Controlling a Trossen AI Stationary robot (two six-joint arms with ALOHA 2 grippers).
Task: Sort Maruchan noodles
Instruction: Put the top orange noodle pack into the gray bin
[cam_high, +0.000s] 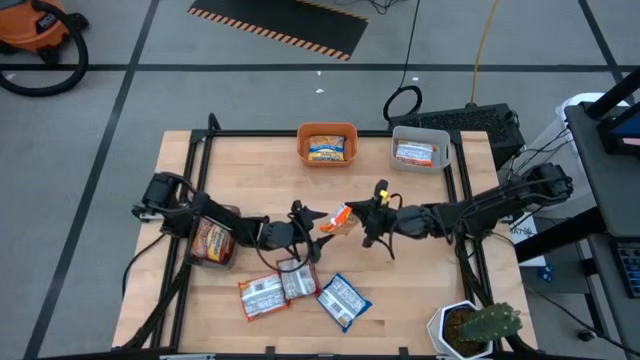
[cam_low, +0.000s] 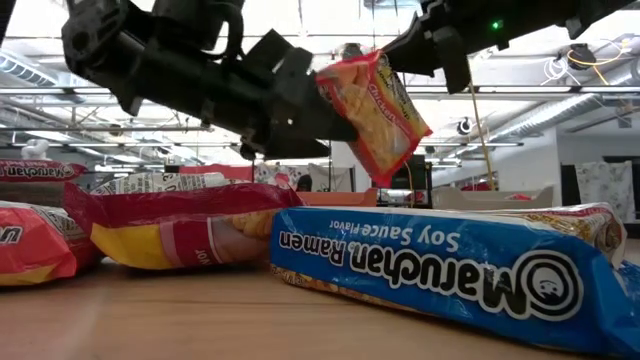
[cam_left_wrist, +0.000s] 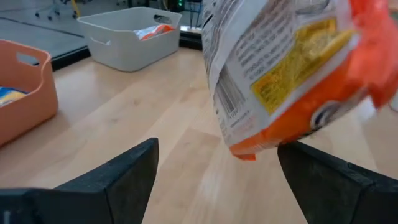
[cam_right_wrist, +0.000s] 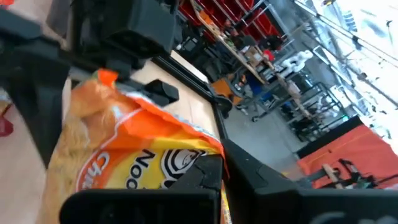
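Orange plastic Maruchan noodle packet (cam_high: 341, 219) hanging above table centre, right gripper (cam_high: 366, 213) clamping its edge, left gripper (cam_high: 318, 222) spreading open, fingers (cam_left_wrist: 124, 174) flanking its free end.

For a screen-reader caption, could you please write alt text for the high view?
Above the middle of a wooden table, the right claw grips an orange noodle packet while the open left claw sits beside it. Three packets lie near the front; an orange bin and a grey bin each hold one.

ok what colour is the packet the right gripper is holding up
Orange packet with yellow on it, shut in the right gripper; the low view shows it best.
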